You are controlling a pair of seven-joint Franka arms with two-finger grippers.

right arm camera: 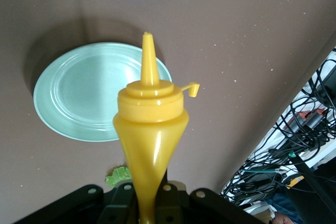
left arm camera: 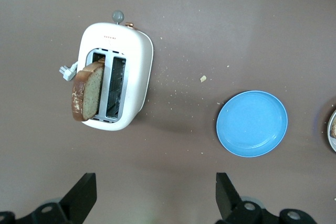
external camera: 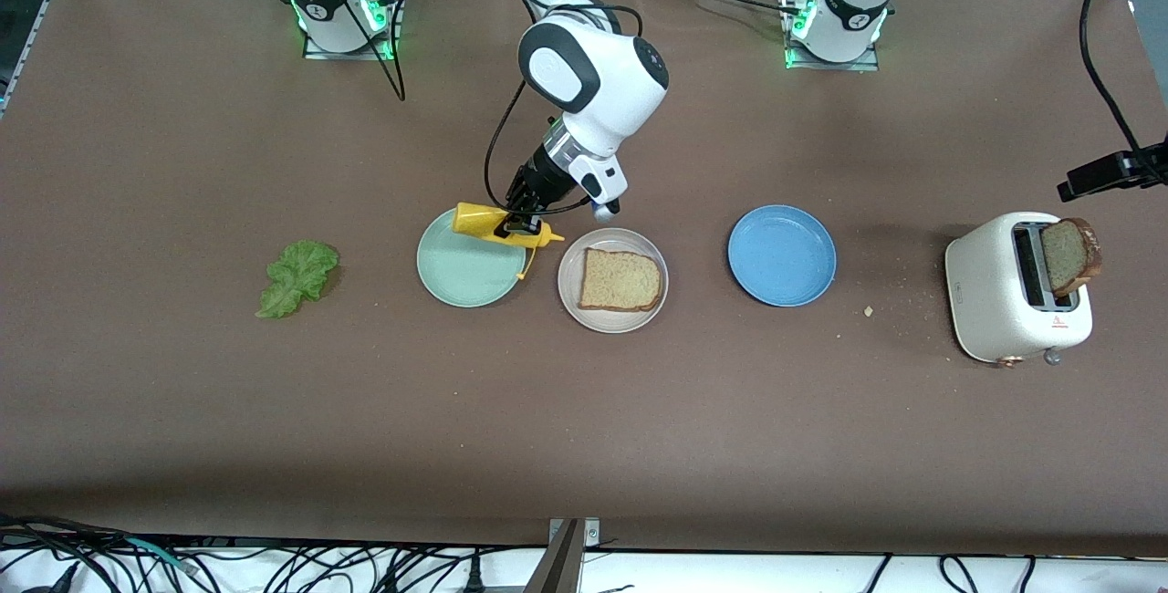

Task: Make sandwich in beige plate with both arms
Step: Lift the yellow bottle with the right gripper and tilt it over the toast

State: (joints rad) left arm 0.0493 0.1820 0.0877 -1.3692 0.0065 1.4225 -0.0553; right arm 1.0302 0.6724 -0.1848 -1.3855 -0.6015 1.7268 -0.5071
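We saw the white toaster [external camera: 1004, 292] at the left arm's end of the table with one bread slice [external camera: 1072, 254] standing in its slot, then the blue plate [external camera: 781, 254], the mint-green plate [external camera: 461, 269] and the beige plate [external camera: 611, 280] between them carrying a single bread slice [external camera: 620, 280]. The right gripper [external camera: 522, 219] was clamped on a yellow mustard bottle [external camera: 493, 223] held tilted over the mint-green plate's rim, nozzle toward the beige plate. The left gripper [left arm camera: 155, 195] hung with its fingers wide apart and empty above the table near the toaster, and the lettuce leaf [external camera: 297, 277] lay toward the right arm's end.
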